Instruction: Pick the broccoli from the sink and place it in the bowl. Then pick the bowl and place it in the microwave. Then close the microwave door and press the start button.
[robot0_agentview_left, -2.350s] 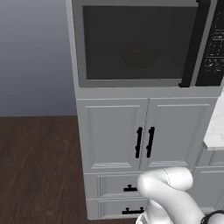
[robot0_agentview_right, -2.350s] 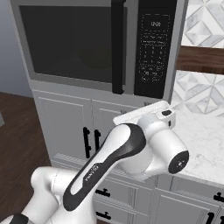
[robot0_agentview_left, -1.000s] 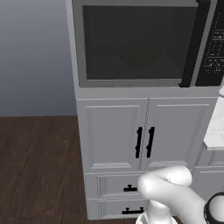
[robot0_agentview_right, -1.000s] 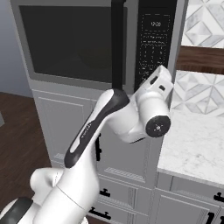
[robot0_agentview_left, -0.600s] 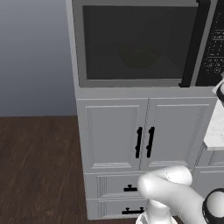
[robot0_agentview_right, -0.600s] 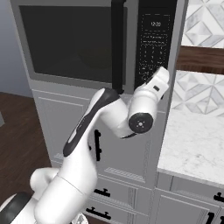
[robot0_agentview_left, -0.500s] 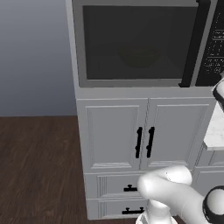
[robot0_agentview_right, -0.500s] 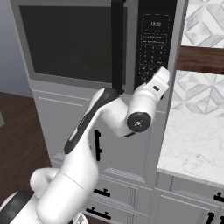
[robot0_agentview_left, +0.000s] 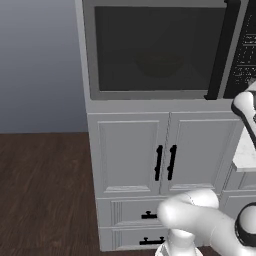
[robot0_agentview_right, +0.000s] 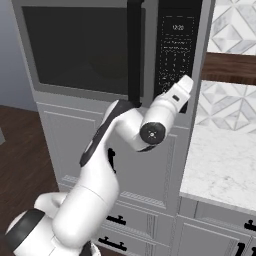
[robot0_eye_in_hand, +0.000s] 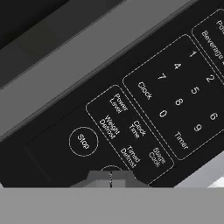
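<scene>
Microwave door shut, end effector at the button panel

Microwave (robot0_agentview_left: 160, 50) sits built into the grey cabinet column, above a pair of cabinet doors (robot0_agentview_left: 165, 155) with black bar handles and two drawers (robot0_agentview_left: 135, 225) below them. Its door (robot0_agentview_right: 80, 47) lies flush against the front, the dark window facing out, with the long black handle (robot0_agentview_right: 134, 50) standing upright at the door's right edge, just beside the button panel (robot0_agentview_right: 177, 50).

Behind the dark glass in the left base view a dim rounded shape (robot0_agentview_left: 160, 62) shows; whether it is the bowl I cannot tell.

In the right base view the white arm rises from the lower left, bends at a dark-capped joint, and its last link slants up to the lower part of the panel. The end effector (robot0_eye_in_hand: 110, 178) shows in the hand view as two light grey finger tips pressed together with no visible gap, so it is clenched on nothing. It sits very close to the panel, whether touching I cannot tell, right at a round button (robot0_eye_in_hand: 111, 171) whose label is hidden behind the fingers. The round Stop button (robot0_eye_in_hand: 82, 141) lies just beside it, and the number pad (robot0_eye_in_hand: 183, 94) spreads further along the panel.

A marble worktop (robot0_agentview_right: 225, 170) adjoins the cabinet column on its right, under a patterned tile wall (robot0_agentview_right: 230, 35).
</scene>
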